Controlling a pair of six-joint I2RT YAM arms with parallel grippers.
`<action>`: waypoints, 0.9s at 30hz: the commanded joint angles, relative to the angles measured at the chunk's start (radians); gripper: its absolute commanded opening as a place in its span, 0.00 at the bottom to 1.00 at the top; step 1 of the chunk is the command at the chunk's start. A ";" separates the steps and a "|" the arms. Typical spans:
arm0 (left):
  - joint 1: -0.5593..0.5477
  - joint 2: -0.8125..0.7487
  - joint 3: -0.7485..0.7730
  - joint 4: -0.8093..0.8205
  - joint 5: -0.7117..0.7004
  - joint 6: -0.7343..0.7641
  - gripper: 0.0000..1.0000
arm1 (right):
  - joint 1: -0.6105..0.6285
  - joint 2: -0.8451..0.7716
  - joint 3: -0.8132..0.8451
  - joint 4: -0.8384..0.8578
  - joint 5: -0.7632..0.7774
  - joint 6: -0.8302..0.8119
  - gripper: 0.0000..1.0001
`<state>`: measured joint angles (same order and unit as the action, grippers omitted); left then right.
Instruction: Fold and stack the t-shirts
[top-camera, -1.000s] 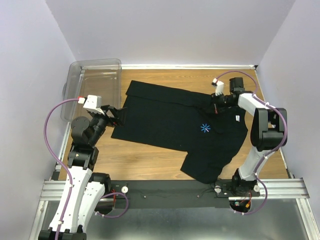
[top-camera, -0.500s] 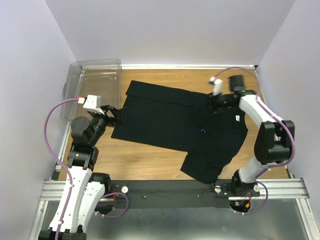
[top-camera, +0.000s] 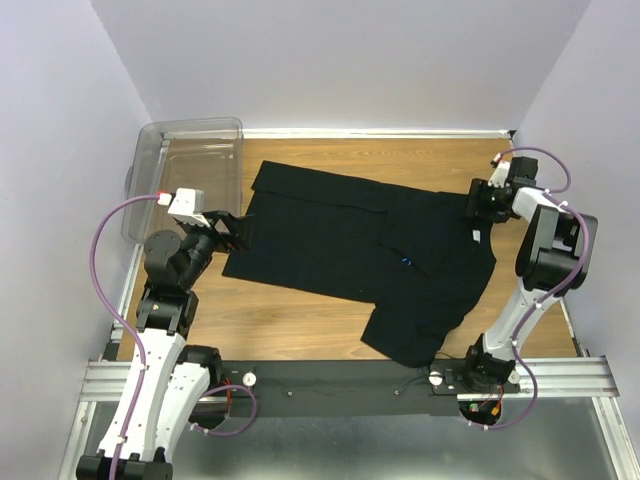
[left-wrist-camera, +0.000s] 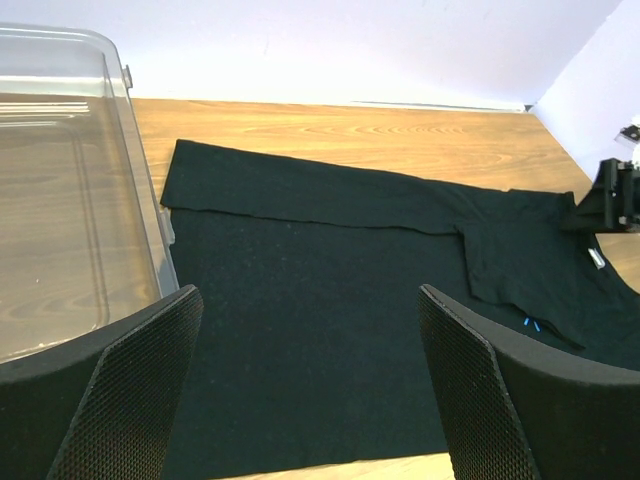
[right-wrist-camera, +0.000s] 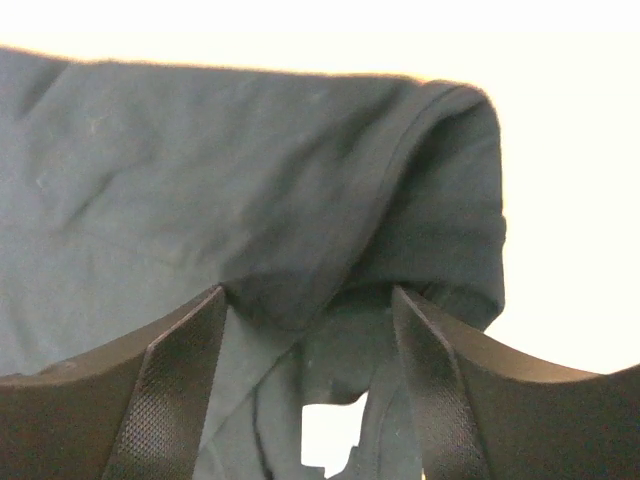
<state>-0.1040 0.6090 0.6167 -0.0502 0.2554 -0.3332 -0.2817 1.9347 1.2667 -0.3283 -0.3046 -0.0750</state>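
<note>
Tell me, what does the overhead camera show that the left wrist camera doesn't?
Only overhead: the whole left arm and right arm, plus the t-shirt sleeve lying at the front edge of the table. Only the left wrist: its own left hand up close, fingers wide apart over the shirt. Both: the black shirt with one side folded over, the clear bin, and the right hand at the shirt's right end.

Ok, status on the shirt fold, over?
Left gripper open, above t-shirt left edge. Right gripper open, low at its right edge. T-shirt flat, far edge folded over. Clear bin beside it, far left.
</note>
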 joint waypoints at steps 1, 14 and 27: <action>0.007 -0.006 0.003 0.006 0.008 0.010 0.95 | -0.014 0.052 0.074 0.072 0.117 0.057 0.73; 0.007 0.005 0.003 0.007 0.013 0.011 0.95 | -0.040 0.121 0.125 0.074 0.140 0.060 0.36; 0.007 0.028 0.003 0.007 0.010 0.010 0.95 | -0.053 0.331 0.393 0.069 0.163 0.026 0.22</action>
<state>-0.1040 0.6277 0.6167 -0.0498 0.2554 -0.3332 -0.3241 2.1574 1.5494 -0.2737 -0.1921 -0.0273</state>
